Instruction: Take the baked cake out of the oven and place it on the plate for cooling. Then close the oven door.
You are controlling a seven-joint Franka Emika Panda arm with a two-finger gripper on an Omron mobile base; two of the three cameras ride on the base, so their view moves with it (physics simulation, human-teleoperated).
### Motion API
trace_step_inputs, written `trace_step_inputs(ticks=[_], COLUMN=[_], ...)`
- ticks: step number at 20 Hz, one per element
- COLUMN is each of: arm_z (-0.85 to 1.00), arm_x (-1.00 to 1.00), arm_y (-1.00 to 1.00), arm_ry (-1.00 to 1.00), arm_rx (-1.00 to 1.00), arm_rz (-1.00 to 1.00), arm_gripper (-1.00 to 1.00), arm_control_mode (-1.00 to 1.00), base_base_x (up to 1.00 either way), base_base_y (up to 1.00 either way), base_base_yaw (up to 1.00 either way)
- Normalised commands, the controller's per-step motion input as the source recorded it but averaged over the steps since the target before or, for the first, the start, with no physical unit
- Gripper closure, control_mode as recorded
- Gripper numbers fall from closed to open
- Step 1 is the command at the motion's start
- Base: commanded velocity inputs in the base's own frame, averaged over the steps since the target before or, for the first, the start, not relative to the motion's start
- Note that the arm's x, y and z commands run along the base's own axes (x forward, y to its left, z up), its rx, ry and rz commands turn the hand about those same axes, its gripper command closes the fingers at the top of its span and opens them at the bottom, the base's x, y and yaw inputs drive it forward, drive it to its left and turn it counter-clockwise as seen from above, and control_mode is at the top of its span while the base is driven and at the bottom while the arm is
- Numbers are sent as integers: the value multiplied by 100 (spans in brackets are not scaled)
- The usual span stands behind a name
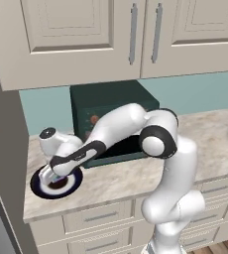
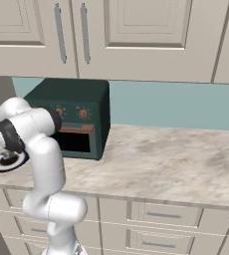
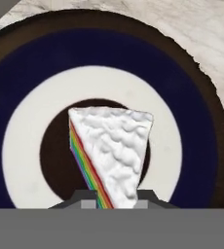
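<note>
Your gripper [image 3: 115, 202] is closed on the cake [image 3: 113, 151], a white-iced wedge with rainbow layers, holding it over the dark centre of the plate [image 3: 31, 97]. The plate sits on the tabletop [image 1: 136, 181], left of the oven [image 1: 108, 106].

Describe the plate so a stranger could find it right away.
Start at the dark green oven on the marble counter. The plate lies on the counter beside it, toward the tall side panel. It is round with dark blue, white and dark rings, and has a white-frosted cake slice over its center.
</note>
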Motion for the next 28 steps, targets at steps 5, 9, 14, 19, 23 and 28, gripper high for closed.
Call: trace_step_inputs(ticks=[5, 9, 14, 19, 23, 28], arm_z=[-20, -33, -14, 25, 51, 77], arm_x=[23, 18, 2, -15, -45, -64], arm_y=[7, 0, -2, -27, -34, -62], arm_ry=[-5, -5, -1, 0, 0, 4], arm_rx=[0, 0, 0, 6, 6, 6], arm_rz=[0, 1, 1, 0, -1, -8], arm_gripper=[100, 100, -100, -100, -100, -100], arm_control_mode=[-100, -100, -100, -100, -100, -100], base_base_x=[0, 0, 0, 0, 0, 0], base_base_y=[0, 0, 0, 0, 0, 0], base_base_yaw=[0, 0, 0, 0, 0, 0])
